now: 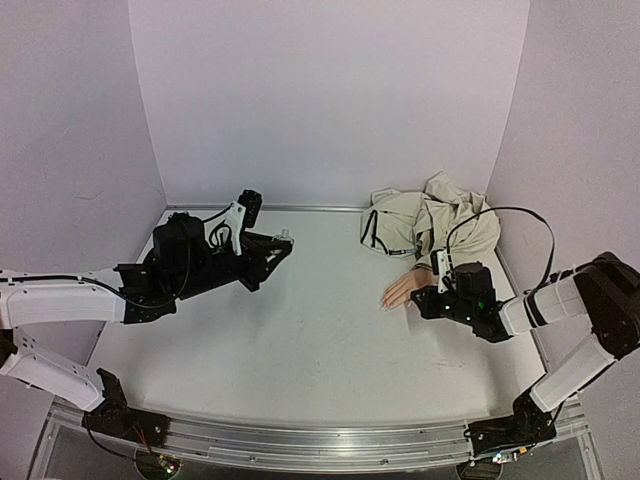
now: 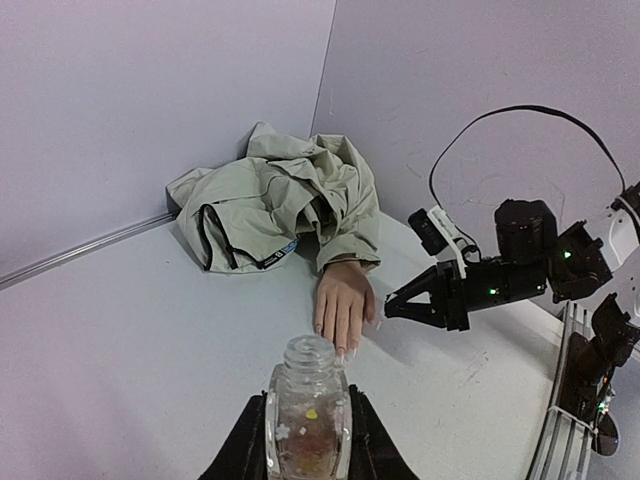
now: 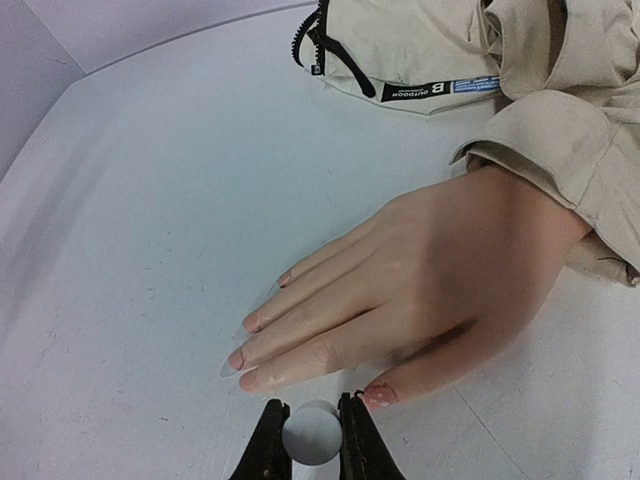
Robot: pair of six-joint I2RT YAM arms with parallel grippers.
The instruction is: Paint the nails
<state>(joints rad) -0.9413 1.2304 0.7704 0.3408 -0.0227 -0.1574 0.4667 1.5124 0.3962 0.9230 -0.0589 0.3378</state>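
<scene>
Bottle [image 2: 308, 400] was pinched in left tool [image 2: 308, 435], white brush cap [image 3: 311, 436] in right tool [image 3: 311, 418] — strokes were best kept short, light, inside the thumb nail [image 3: 378, 396].

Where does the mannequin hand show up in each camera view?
Top external: the mannequin hand lies right of centre, fingers pointing left.
Left wrist: the hand is at centre, just beyond the bottle.
Right wrist: the hand fills the middle, fingers pointing lower left.
Shared landmark: the beige jacket, its sleeve covering the wrist.
</scene>
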